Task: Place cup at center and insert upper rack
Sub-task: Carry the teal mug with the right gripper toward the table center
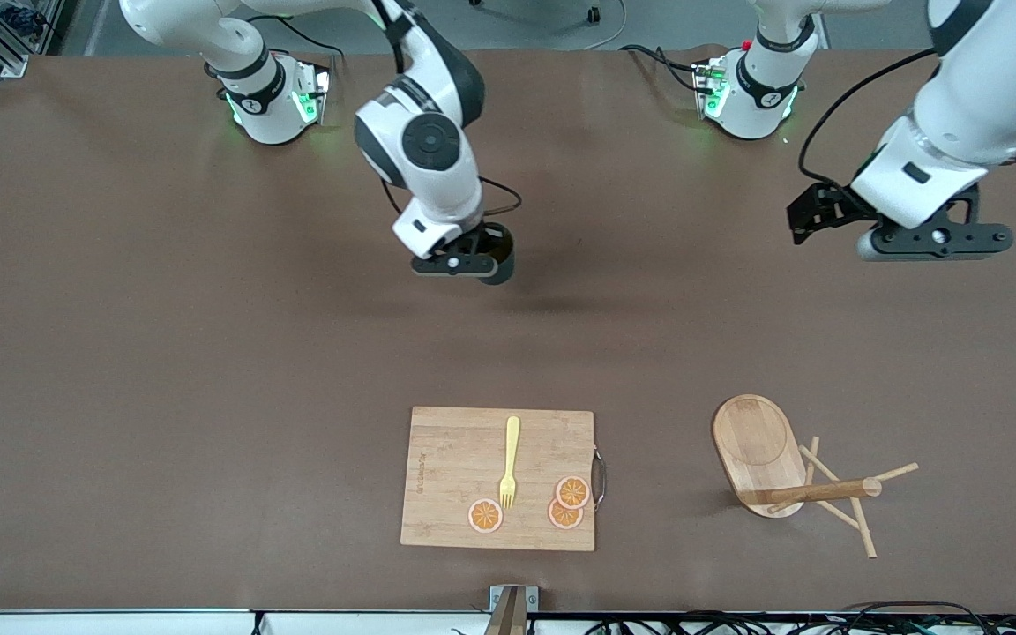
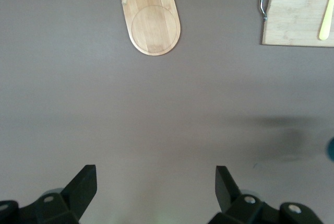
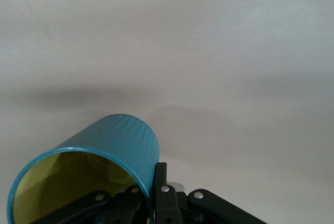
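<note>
The right tool (image 1: 473, 262) hangs in the air over bare brown counter (image 1: 164, 353), above the stretch that lies farther from the front camera than the cutting board (image 1: 455, 459). Its fingers are pinched on the rim of the cup (image 3: 104, 151), one finger inside the yellow interior and one (image 3: 159, 182) outside the ribbed teal wall. The cup is lifted clear of the counter and casts a soft shadow below it.

The left tool (image 1: 936, 240) hovers over the counter toward the left arm's end, its two dark fingers (image 2: 81, 187) spread wide with nothing between them.

The cutting board lies near the front camera's edge of the counter. On it rest a yellow fork (image 1: 509, 462) and three orange slices (image 1: 565, 503); a metal handle (image 1: 599, 476) is fixed to the board's side facing the left arm's end.

Beside the cutting board, toward the left arm's end, the rack (image 1: 759, 450) stands upright, its oval base flat on the counter, its round post (image 1: 817, 492) standing up from the base and its thin pegs (image 1: 852, 507) splayed out.
</note>
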Motion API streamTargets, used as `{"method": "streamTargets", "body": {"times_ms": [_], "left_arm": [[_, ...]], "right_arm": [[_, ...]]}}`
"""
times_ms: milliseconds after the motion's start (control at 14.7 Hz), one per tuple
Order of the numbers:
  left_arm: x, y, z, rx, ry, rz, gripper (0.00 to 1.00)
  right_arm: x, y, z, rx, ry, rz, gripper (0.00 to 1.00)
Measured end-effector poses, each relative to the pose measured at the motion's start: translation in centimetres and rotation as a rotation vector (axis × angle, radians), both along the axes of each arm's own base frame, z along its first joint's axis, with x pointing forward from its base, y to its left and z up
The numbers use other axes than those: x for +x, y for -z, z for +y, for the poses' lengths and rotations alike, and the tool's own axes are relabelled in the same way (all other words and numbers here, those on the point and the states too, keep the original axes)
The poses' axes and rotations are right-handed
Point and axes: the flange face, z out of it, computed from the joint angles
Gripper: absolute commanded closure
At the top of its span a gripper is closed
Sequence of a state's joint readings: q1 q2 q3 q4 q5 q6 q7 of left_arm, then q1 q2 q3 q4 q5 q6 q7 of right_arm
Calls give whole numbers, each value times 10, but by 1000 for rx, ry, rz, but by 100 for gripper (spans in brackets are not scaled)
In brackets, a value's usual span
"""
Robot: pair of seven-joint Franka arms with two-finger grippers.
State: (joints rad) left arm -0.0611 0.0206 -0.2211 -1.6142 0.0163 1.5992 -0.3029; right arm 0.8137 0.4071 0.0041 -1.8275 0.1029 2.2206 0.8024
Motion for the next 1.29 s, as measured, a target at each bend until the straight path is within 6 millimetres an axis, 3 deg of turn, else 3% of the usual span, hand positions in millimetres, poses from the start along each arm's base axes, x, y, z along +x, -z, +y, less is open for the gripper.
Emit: {"method": "streamTargets", "body": {"times_ms": [204, 272, 340, 544, 816, 952, 1088, 1292], "left_arm": [[-8, 7, -26, 6, -71, 10, 0], [-12, 11, -38, 11, -99, 17, 0], [-17, 15, -50, 16, -129, 24, 0], [-33, 28, -87, 29, -217, 31, 0], [-54, 43, -128, 42, -353, 28, 0], [-63, 49, -144, 42, -423, 19, 0], [-70, 54, -159, 35, -487, 6, 0], [-86, 69, -186, 60, -530, -8, 0]], "right_arm": [[-12, 40, 30, 11, 63, -19, 94], [-18, 53, 38, 7, 86, -17, 70], [-23, 65, 44, 1, 107, -13, 1], [-22, 82, 56, -8, 142, -9, 0], [-4, 60, 59, -16, 154, -11, 0], [12, 23, 58, -50, 135, 19, 0], [32, -28, 42, -68, 81, 48, 0], [70, -96, -21, -71, -41, 88, 0]]}}
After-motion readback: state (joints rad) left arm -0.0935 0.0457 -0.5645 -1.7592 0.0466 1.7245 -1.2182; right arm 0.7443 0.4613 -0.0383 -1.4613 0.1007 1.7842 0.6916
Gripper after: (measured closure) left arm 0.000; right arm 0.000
